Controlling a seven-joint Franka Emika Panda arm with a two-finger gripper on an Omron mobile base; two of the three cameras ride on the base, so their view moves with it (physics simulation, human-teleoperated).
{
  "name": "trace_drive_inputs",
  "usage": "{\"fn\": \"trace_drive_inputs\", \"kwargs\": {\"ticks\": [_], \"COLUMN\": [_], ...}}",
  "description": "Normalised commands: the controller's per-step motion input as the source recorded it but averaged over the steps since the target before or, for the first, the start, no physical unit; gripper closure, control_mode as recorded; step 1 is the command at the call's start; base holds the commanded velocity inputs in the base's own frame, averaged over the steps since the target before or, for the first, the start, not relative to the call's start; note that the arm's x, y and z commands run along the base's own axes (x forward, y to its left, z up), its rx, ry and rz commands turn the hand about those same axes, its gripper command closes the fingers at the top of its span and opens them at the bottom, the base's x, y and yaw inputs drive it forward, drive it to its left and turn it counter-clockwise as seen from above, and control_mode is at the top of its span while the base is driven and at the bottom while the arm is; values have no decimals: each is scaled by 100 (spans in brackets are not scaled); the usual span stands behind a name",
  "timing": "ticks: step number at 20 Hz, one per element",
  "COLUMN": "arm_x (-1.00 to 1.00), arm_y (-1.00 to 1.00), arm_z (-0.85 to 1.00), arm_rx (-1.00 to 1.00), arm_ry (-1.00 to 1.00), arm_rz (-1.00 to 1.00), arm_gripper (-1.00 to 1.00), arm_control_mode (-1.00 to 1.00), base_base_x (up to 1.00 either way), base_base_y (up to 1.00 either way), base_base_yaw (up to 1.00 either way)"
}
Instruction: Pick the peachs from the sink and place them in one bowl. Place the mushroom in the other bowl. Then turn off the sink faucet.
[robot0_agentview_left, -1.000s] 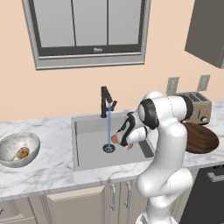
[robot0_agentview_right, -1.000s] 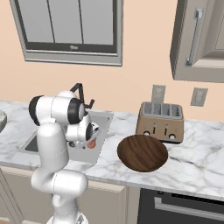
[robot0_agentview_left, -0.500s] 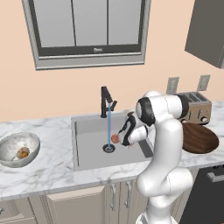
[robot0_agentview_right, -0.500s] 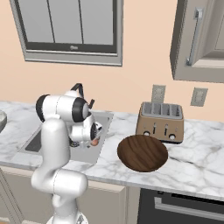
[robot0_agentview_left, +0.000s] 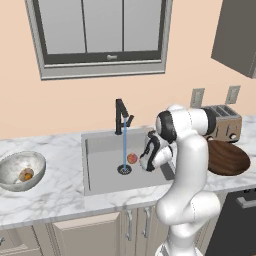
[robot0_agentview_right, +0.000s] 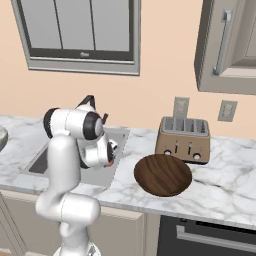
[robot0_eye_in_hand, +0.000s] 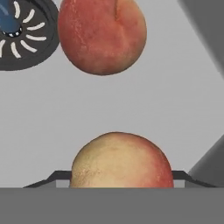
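Note:
Two red-orange peachs lie on the floor of the grey sink (robot0_agentview_left: 100, 170). The hand view shows one peach (robot0_eye_in_hand: 100, 35) beside the round dark drain (robot0_eye_in_hand: 26, 39), and a second peach (robot0_eye_in_hand: 120, 159) sits between my fingertips (robot0_eye_in_hand: 48, 179), which press its two sides. My gripper (robot0_agentview_left: 148, 163) is low in the basin, right of the free peach (robot0_agentview_left: 132, 158). Water runs from the black sink faucet (robot0_agentview_left: 121, 116) onto the drain. The mushroom (robot0_agentview_left: 26, 175) lies in the grey-white speckled bowl (robot0_agentview_left: 17, 162) at the left. The dark wooden bowl (robot0_agentview_left: 227, 157) (robot0_agentview_right: 163, 174) stands right of the sink.
A toaster (robot0_agentview_right: 184, 139) stands at the wall behind the wooden bowl. White marble counter (robot0_agentview_left: 55, 192) surrounds the sink, with cabinet fronts below and an oven front (robot0_agentview_right: 210, 235) at the lower right. The arm's elbow rises above the sink's right rim.
My hand has sunk a little lower in the sink and the jaws have narrowed onto the nearer peach. The other peach, the bowls and the running water are unchanged.

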Motion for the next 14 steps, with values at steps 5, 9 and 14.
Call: {"fn": "trace_drive_inputs", "kwargs": {"ticks": [5, 9, 14], "arm_x": [-78, -62, -37], "arm_y": [0, 0, 9], "arm_z": [62, 100, 100], "arm_rx": [0, 0, 0], "arm_ry": [-23, -15, 1], "arm_rz": [0, 0, 0], "arm_gripper": [100, 100, 100], "arm_control_mode": [-100, -100, -100], "base_base_x": [0, 0, 0], "base_base_y": [0, 0, 0], "base_base_yaw": [0, 0, 0]}}
